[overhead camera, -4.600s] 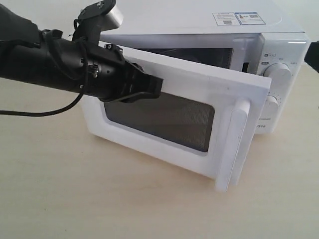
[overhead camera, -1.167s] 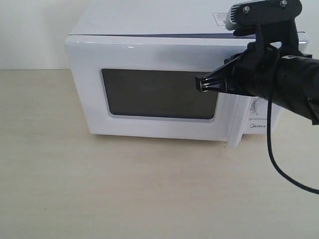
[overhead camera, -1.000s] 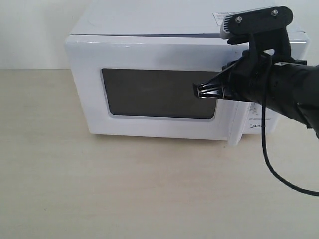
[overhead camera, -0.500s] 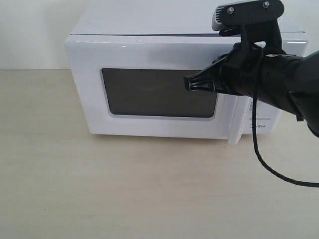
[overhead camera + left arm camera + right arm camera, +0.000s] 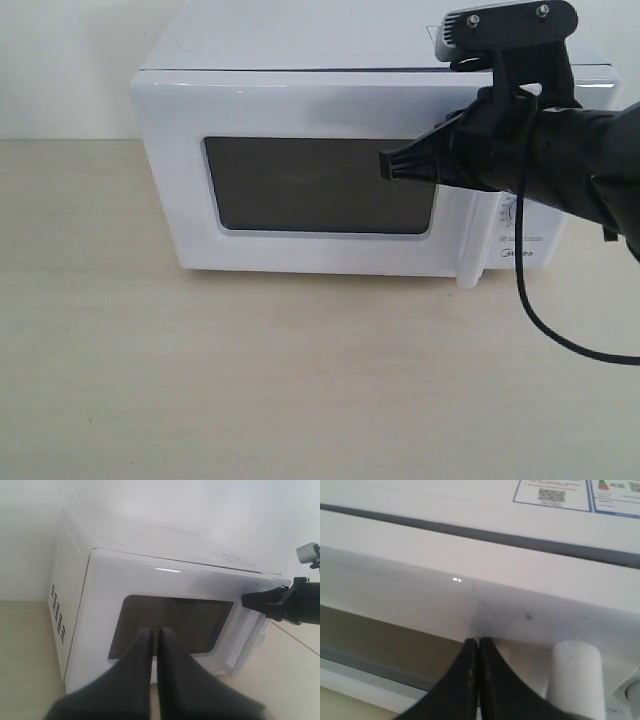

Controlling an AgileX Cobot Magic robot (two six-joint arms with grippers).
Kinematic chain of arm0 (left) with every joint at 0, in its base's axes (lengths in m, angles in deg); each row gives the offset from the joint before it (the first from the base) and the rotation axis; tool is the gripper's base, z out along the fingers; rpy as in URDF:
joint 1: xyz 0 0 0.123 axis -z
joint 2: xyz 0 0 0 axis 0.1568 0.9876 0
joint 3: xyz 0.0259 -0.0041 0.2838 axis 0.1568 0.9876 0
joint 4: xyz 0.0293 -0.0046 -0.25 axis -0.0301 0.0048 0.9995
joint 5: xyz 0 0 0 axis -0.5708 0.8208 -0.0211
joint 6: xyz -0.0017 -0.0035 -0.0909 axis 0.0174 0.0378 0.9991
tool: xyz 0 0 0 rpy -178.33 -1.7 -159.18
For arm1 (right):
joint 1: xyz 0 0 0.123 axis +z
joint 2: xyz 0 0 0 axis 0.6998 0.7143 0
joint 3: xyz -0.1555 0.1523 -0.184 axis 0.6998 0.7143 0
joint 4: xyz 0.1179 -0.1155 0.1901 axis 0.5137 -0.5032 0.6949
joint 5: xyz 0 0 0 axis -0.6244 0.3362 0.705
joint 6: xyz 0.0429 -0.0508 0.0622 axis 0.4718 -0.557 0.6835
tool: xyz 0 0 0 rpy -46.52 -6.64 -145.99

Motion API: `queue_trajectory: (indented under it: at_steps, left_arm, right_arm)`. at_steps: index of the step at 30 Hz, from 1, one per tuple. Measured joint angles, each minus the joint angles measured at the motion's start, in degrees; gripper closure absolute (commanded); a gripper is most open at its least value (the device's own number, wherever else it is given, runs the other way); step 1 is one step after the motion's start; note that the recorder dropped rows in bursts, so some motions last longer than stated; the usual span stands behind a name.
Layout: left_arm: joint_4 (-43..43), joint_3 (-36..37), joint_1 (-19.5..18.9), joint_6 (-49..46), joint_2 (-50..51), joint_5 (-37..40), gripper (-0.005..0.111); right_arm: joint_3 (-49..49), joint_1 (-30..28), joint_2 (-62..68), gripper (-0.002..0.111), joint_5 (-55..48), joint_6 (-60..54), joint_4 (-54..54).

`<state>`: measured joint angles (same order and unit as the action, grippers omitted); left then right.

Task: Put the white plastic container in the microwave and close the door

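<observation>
The white microwave (image 5: 300, 40) stands on the table with its door (image 5: 170, 170) flush against the body. The white plastic container is hidden. My right gripper (image 5: 385, 166) is shut and empty. It points at the upper right of the door, beside the top of the long white handle (image 5: 466, 250). In the right wrist view its tips (image 5: 478, 642) sit right at the door face (image 5: 420, 585) next to the handle (image 5: 575, 670); contact cannot be told. My left gripper (image 5: 156, 632) is shut and empty, held back from the door window (image 5: 175, 622).
The pale wooden table (image 5: 250, 380) stretches in front of the microwave. A black cable (image 5: 535, 310) hangs from the right arm. The dial panel (image 5: 525, 245) is mostly covered by the right arm. Vent holes (image 5: 57, 615) mark the microwave's side.
The door, earlier half open with the left arm against it, is now closed and the left arm has left the exterior view. Over the last second the right gripper rose slightly along the door's upper right.
</observation>
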<state>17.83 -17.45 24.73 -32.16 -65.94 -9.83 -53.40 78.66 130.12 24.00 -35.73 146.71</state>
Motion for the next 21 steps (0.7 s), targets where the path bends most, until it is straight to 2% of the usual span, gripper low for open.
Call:
queue_trajectory:
  at_steps: [21]
  left_arm:
    - [0.0, 0.0, 0.0, -0.3, 0.0, 0.0, 0.102]
  right_arm:
    - [0.0, -0.7, 0.0, 0.109, -0.7, 0.0, -0.4]
